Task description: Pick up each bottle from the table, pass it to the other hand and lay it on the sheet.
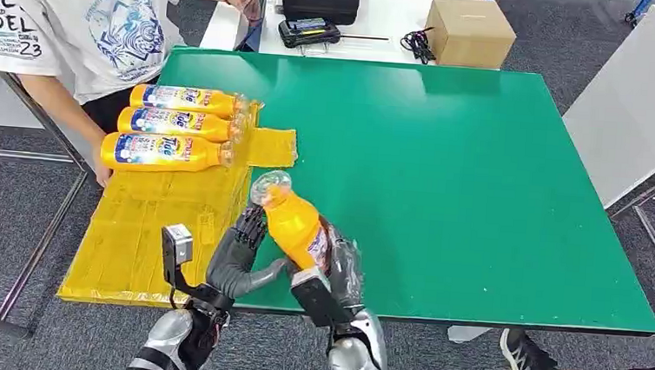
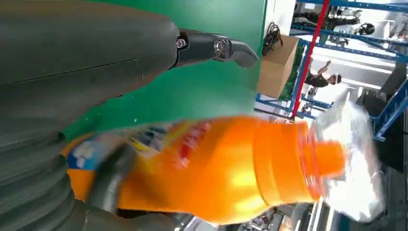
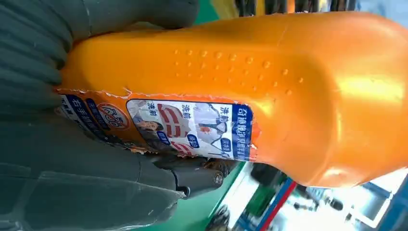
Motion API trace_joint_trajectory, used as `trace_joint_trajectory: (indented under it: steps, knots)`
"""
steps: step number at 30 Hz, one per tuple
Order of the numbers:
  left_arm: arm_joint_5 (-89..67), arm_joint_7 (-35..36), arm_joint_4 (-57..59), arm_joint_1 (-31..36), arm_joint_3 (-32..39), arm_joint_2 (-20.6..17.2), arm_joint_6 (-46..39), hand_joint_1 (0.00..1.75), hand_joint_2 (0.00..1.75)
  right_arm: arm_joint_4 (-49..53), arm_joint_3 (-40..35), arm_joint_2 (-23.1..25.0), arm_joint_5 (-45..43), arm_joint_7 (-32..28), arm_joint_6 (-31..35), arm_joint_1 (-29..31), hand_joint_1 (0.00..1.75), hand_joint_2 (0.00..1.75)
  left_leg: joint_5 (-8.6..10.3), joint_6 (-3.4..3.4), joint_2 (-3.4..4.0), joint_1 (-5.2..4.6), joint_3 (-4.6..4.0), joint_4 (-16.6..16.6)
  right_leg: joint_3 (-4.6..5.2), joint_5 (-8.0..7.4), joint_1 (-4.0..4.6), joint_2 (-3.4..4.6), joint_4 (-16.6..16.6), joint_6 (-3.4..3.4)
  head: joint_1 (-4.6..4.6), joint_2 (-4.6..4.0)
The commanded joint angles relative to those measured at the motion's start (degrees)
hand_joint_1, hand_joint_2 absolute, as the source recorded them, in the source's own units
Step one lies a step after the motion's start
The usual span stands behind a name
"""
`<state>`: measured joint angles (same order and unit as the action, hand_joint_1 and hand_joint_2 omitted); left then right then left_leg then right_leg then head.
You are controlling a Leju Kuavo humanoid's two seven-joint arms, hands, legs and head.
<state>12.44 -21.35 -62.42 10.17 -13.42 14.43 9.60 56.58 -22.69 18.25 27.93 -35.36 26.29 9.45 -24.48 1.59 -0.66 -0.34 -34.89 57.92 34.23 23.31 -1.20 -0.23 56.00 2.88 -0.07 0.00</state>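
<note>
One bottle [image 1: 295,224] is off the desk [image 1: 481,187], held above its near edge just beside the yellow sheet [image 1: 156,225], cap end tilted up and away from the robot and leaning toward the sheet. The right robot hand [image 1: 340,273] is clamped round its lower, labelled body. The left robot hand [image 1: 245,253] is on the sheet side, fingers [image 1: 251,225] spread and touching or nearly touching the bottle's flank; whether it grips cannot be told. Three bottles [image 1: 171,124] already lie side by side at the sheet's far end. The handover looks under way: the left hand seems nearer the sheet and would carry the bottle there.
</note>
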Motion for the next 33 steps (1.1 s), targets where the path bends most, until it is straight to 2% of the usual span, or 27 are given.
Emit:
trace_joint_trajectory:
  steps: [1,9,17,26,27,33]
  knots:
    - [-0.21,0.77,2.54,2.36,-2.79,-2.23,0.63,0.0,1.75,-8.71,-5.15,0.44,0.14,0.95,-0.44,5.33,1.75,1.75,-0.07,-0.1,0.11,0.06,0.22,-0.03,-0.21,0.04,0.07,0.08,-0.06,-0.13,0.0,0.0]
    - [0.42,1.39,2.69,2.2,-3.4,-2.64,2.53,0.0,1.75,-10.72,-6.51,0.61,-0.09,1.59,-1.02,6.39,1.75,1.75,-0.1,-0.12,0.13,0.09,0.24,-0.02,-0.22,0.04,0.1,0.12,-0.05,-0.15,0.0,0.0]
    - [1.74,1.58,5.37,3.77,-2.95,-2.1,3.65,0.0,1.75,-17.56,-13.52,1.75,4.87,3.3,-1.5,8.67,1.75,1.75,-0.07,-0.08,0.13,0.06,0.17,-0.02,-0.14,0.02,0.07,0.12,-0.03,-0.11,0.0,0.0]
    - [1.7,1.19,5.18,3.66,-3.22,-2.21,4.21,0.0,1.75,-18.19,-14.21,1.75,4.7,3.39,-1.97,8.93,1.75,1.75,-0.14,-0.16,0.12,0.16,0.29,0.04,-0.29,0.09,0.17,0.08,-0.02,-0.2,0.0,0.0]
    - [2.44,1.09,5.06,3.45,-2.68,-2.18,4.67,1.75,1.75,-18.93,-15.09,1.75,5.11,4.13,-1.65,9.24,1.75,1.75,-0.16,-0.17,0.12,0.18,0.33,0.05,-0.33,0.11,0.2,0.07,-0.02,-0.22,0.0,0.0]
    - [3.63,-0.11,4.19,3.15,-1.49,-1.59,4.93,1.75,1.75,-19.4,-15.47,1.68,5.25,4.57,-1.97,9.55,1.75,1.75,-0.07,-0.09,0.05,0.08,0.18,0.0,-0.18,0.05,0.09,0.01,-0.04,-0.12,0.0,0.0]
